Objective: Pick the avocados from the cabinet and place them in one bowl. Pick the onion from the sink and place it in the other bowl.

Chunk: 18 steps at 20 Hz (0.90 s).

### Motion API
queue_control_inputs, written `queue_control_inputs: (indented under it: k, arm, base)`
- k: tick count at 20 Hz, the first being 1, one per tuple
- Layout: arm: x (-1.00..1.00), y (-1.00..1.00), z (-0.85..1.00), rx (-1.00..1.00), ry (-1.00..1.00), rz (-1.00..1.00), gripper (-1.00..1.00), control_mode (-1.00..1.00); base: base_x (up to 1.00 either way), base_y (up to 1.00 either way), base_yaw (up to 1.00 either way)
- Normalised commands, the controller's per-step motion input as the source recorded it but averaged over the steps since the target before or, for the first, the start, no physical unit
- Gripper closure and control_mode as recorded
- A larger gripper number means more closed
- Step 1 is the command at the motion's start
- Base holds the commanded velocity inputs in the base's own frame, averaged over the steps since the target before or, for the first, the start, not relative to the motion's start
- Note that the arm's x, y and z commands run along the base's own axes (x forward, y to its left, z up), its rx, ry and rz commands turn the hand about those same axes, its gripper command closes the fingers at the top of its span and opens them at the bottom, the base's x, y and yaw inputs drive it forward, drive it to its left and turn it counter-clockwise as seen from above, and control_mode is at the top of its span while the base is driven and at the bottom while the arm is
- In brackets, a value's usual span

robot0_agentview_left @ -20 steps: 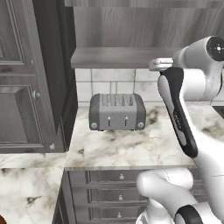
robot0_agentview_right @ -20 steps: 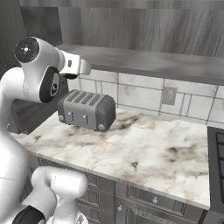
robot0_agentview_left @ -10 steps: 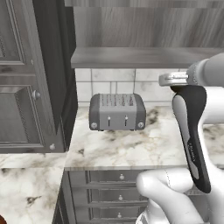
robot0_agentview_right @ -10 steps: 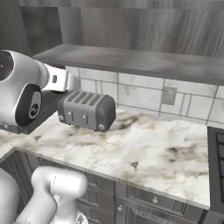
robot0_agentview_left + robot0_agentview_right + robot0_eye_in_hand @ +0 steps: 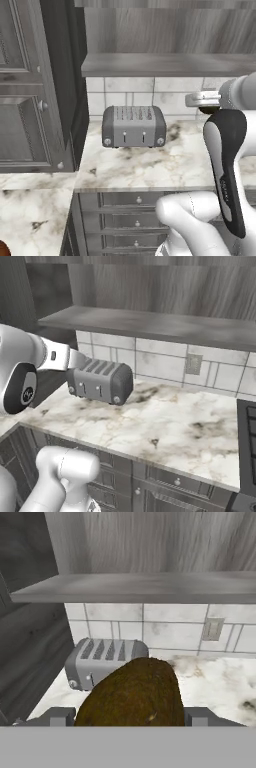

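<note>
The hand view brings up close a dark olive-brown kiwi (image 5: 132, 694), an oval fruit with a hairy skin, sitting between the two small dark finger tips of the gripper (image 5: 131, 716). One grey pad (image 5: 59, 716) stands at its left edge and the other at its right, both against the fruit, so the jaws are partly closed and clamped on the kiwi. Past it that view looks at the grey four-slot toaster (image 5: 102, 660) on the white-and-brown marbled counter (image 5: 220, 684), the pale tiled backsplash with a wall outlet (image 5: 214, 629), and above them the lighter grey open shelf board of the dark wood-grain cabinet (image 5: 150, 587).

The left base view gives the room instead: the toaster (image 5: 133, 126) face-on with two knobs, the shelf board (image 5: 165, 65), tall panelled grey doors (image 5: 25, 85) at the left and grey drawers (image 5: 135, 220) under the counter. In it the white arm rises from the lower right, its dark-sided forearm standing nearly upright and the wrist cut off by the right edge.

In the right base view the arm comes from the lower left, bends at a rounded white joint and reaches level toward the toaster (image 5: 100, 383); the hand's end blends with the toaster's grey side and is hard to make out. A dark cooktop edge (image 5: 247, 456) is cropped at the right.
</note>
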Motion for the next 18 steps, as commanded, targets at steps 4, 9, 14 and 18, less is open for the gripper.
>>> queue_control_inputs:
  k: [4, 9, 14, 18]
  arm:
    - [0.0, 0.0, 0.0, 0.0, 0.0, 0.0, 1.0, 1.0]
    - [0.0, 0.0, 0.0, 0.0, 0.0, 0.0, 1.0, 1.0]
    - [0.0, 0.0, 0.0, 0.0, 0.0, 0.0, 1.0, 1.0]
    - [0.0, 0.0, 0.0, 0.0, 0.0, 0.0, 1.0, 1.0]
  base:
    - [-0.58, 0.0, 0.0]
    - [-0.59, 0.02, 0.0]
    - [-0.57, 0.07, 0.01]
    - [-0.34, 0.15, 0.21]
